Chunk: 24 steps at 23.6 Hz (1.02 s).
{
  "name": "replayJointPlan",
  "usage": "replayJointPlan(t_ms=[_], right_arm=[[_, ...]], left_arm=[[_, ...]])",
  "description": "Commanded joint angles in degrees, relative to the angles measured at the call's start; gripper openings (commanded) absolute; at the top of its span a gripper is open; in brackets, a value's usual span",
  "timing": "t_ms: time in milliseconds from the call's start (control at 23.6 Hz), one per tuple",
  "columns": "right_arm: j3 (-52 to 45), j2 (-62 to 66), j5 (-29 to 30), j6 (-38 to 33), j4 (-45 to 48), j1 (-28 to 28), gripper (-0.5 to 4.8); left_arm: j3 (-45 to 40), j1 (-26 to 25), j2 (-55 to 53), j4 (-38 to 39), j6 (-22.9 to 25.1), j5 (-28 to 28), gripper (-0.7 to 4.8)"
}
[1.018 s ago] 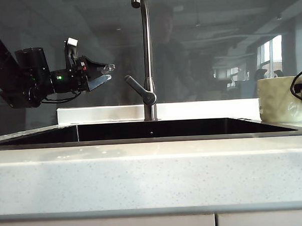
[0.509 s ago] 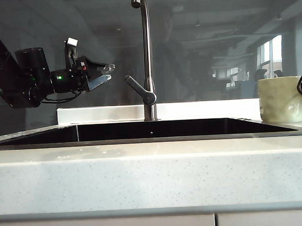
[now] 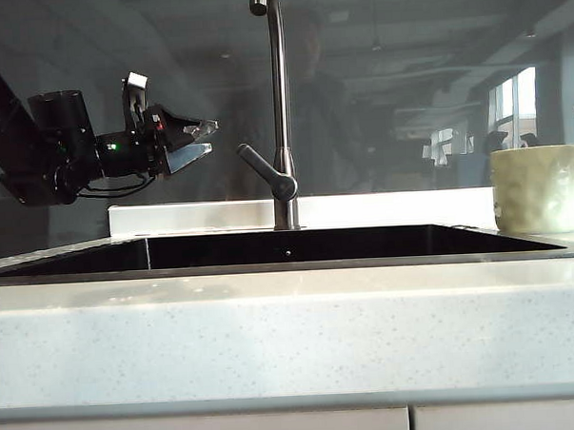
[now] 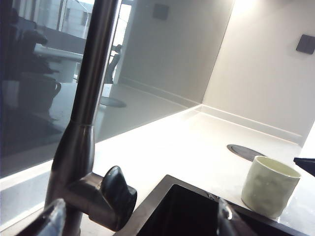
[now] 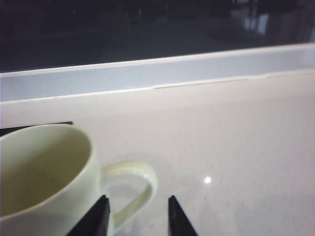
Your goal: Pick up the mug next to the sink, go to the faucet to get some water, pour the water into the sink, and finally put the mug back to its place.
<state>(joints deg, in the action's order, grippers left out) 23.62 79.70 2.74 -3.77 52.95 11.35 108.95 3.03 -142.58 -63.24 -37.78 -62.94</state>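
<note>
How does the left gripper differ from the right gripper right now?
The left gripper hovers high beside the faucet, over the sink; the right gripper sits low by the mug handle, outside the exterior view. The left's fingers spread wide; the right's stand closer. Both are open, holding nothing.

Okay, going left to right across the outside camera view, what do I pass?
Left gripper held up in the air, open → faucet lever → faucet → mug on the counter. The right gripper is out of this view.

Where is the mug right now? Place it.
The mug stands upright on the countertop at the exterior view's far right, beside the sink; the open right gripper hovers just off its handle.
</note>
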Motion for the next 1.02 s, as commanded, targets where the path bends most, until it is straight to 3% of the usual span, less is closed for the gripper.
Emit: replayJointPlan(t_ms=[42,85,170,212,551,1018], right_arm=[[-0.48,-7.61,2.99,-5.29,-8.39,-0.04,0.38],[-0.50,-9.16,4.13,-5.27,-9.88,-0.07,0.00],[-0.50,-12.79,4.94,-5.27,-13.27,-0.48,-0.09],[-0.50,-14.82,4.87,-5.25,-15.06,-1.01,-0.09],[-0.50,-27.15,4.87,-5.27,-25.00,-3.87,-0.09],[-0.50,-35.69,4.94,-5.27,-27.19,-4.24,-0.09]], left_arm=[[0.15,-0.15,0.42,-1.68,-2.58,-0.42,3.13],[0.15,-0.15,0.42,-2.58,-3.58,-0.92,2.37],[0.15,-0.37,0.42,-4.87,-5.44,-2.19,0.20],[0.15,-0.48,0.42,-6.34,-6.80,-2.38,-0.01],[-0.11,-2.47,1.49,-20.48,-21.46,-0.83,-0.03],[-0.13,-3.02,12.50,-20.46,-22.08,-2.27,-0.02]])
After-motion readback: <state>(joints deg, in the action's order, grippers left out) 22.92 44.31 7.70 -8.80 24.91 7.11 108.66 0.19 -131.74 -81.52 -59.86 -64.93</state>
